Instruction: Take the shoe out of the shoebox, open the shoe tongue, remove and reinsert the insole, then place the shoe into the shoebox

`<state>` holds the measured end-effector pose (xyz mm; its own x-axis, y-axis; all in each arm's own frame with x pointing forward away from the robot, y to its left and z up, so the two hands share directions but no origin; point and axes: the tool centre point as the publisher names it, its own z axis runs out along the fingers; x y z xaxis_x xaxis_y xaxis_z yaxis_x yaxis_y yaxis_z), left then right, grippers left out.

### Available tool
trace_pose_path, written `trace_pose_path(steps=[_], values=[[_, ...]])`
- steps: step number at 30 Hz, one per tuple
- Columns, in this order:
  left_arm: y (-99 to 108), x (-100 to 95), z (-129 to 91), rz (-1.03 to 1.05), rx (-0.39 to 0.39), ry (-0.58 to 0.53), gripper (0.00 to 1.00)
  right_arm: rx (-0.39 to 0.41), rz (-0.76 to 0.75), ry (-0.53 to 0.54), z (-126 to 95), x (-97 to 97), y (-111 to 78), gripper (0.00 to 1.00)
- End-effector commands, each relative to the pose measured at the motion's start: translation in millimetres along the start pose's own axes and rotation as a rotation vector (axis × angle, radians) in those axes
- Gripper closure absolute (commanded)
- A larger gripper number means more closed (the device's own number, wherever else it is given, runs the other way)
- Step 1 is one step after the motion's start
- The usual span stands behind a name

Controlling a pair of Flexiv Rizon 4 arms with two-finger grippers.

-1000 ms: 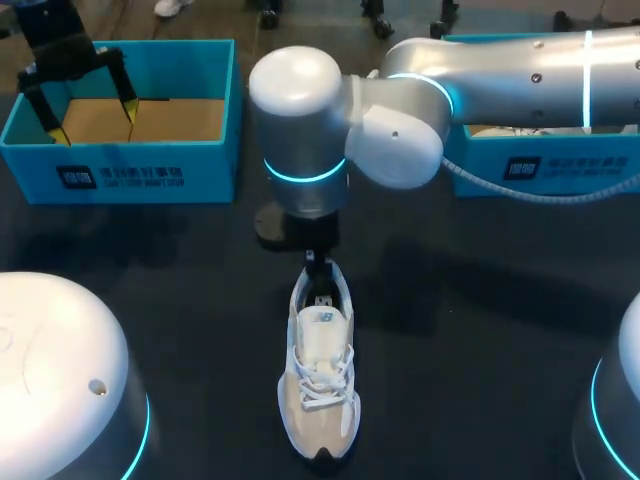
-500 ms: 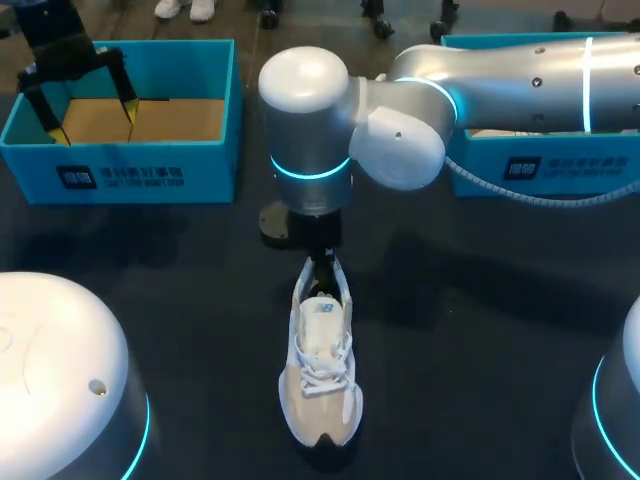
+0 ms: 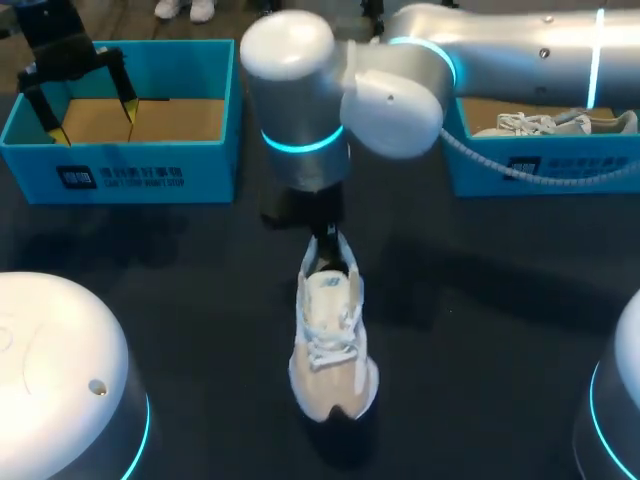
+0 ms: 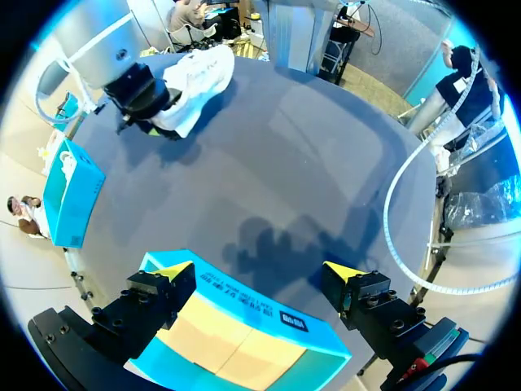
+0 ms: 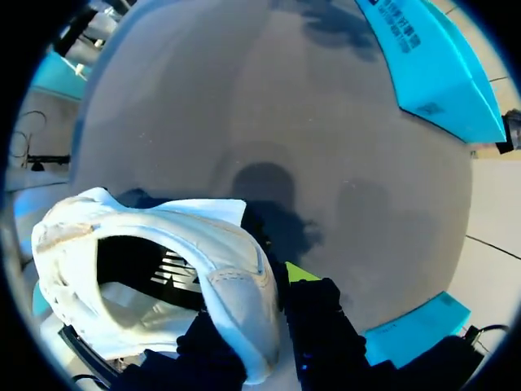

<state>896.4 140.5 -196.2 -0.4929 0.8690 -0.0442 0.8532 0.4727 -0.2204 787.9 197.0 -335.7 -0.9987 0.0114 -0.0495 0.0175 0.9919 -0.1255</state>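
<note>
A white and beige shoe (image 3: 332, 345) hangs roughly level over the middle of the table, its shadow on the surface below. My right gripper (image 3: 326, 248) is shut on the heel collar. In the right wrist view the heel wall (image 5: 240, 281) sits pinched between the fingers (image 5: 303, 274), and the shoe's opening (image 5: 142, 273) lies beside them. My left gripper (image 3: 90, 120) stands open above the empty cyan shoebox (image 3: 120, 178) at the back left. In the left wrist view its fingers (image 4: 172, 271) straddle the box's front wall (image 4: 252, 314), with the shoe (image 4: 199, 73) far ahead.
A second cyan box (image 3: 545, 168) at the back right holds another white shoe (image 3: 555, 123). My right arm's big elbow (image 3: 300, 90) reaches across the back middle. The dark tabletop (image 3: 480, 300) lies bare around the hanging shoe.
My right gripper closed on the shoe's heel and raised it off the table, the arm drawing back a little. The left arm has kept still.
</note>
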Motion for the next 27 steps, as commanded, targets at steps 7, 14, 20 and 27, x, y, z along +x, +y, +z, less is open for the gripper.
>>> trace_pose_path(steps=[7, 14, 20, 27], values=[[1, -0.4, 0, 0.001, 0.001, 0.003, 0.00, 0.053, -0.026, -0.016, -95, -30.4, -49.7, 1.00], [1, -0.4, 0, 0.001, 0.001, 0.003, 0.00, 0.027, 0.018, -0.003, -117, -46.2, -70.5, 1.00], [1, -0.4, 0, 0.001, 0.001, 0.003, 0.00, 0.027, 0.018, -0.003, -117, -46.2, -70.5, 1.00], [1, -0.4, 0, 0.001, 0.001, 0.003, 0.00, 0.024, 0.037, 0.025, -115, -50.6, -77.5, 1.00]])
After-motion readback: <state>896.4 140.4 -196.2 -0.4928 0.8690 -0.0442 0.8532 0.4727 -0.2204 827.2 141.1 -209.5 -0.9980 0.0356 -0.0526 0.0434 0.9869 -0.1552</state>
